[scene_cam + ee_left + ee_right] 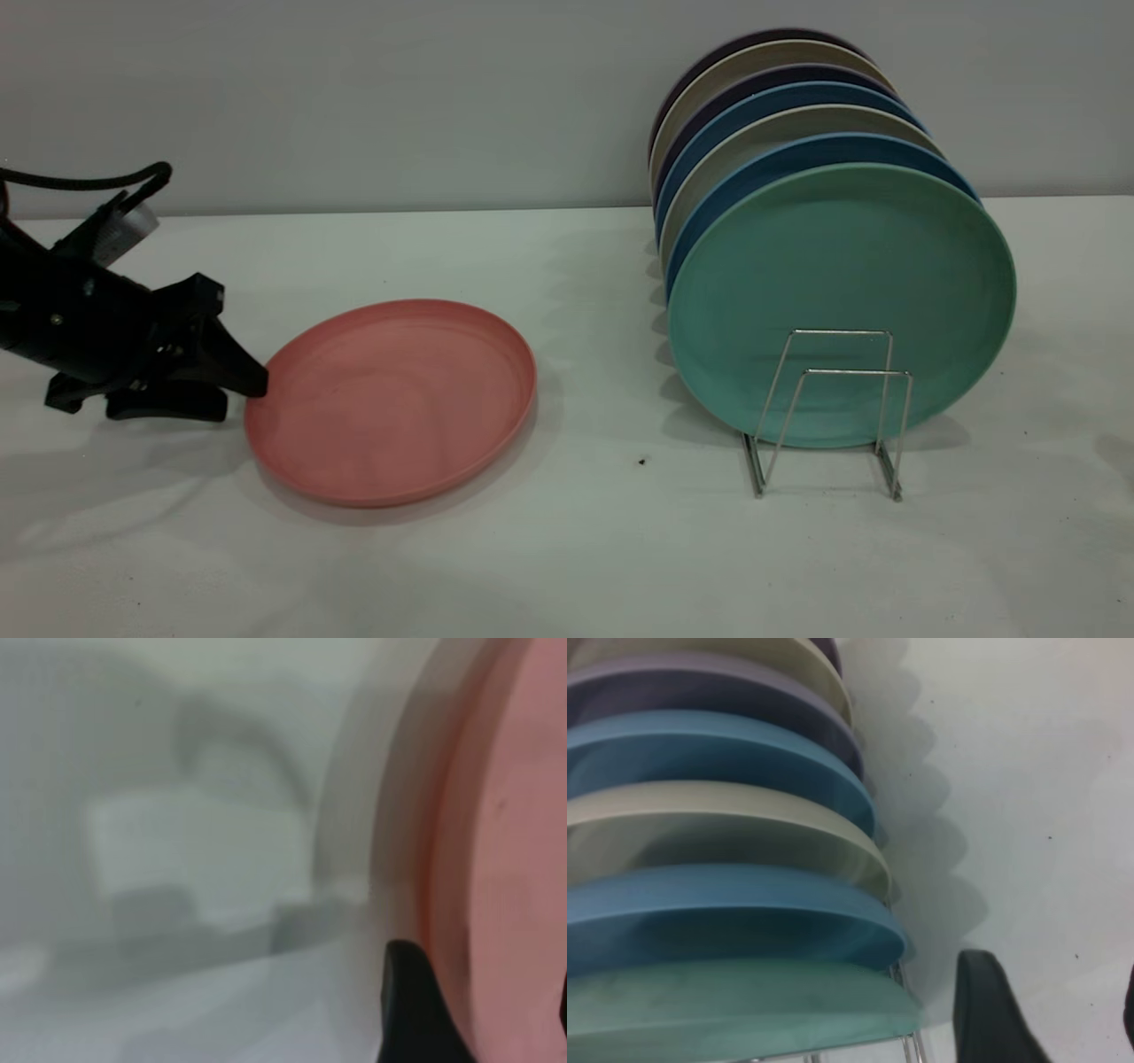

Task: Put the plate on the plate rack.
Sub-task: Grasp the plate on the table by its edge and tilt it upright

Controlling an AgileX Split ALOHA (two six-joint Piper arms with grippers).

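The salmon-pink plate [394,399] lies flat on the white table, left of centre. My left gripper [241,397] is low at the plate's left rim and open, with one finger over the rim and the other beside it. In the left wrist view the plate [514,833] fills the space between the fingers of the left gripper [487,1019]. The wire plate rack [837,354] stands at the right, with two free loops at its front. My right gripper [1059,1019] is open and empty beside the rack [908,1050]; it is outside the exterior view.
A teal-green plate [842,301] stands upright at the front of the rack, with several blue, beige and purple plates [780,106] behind it, up to the grey wall. The right wrist view shows these plates [718,904] edge-on.
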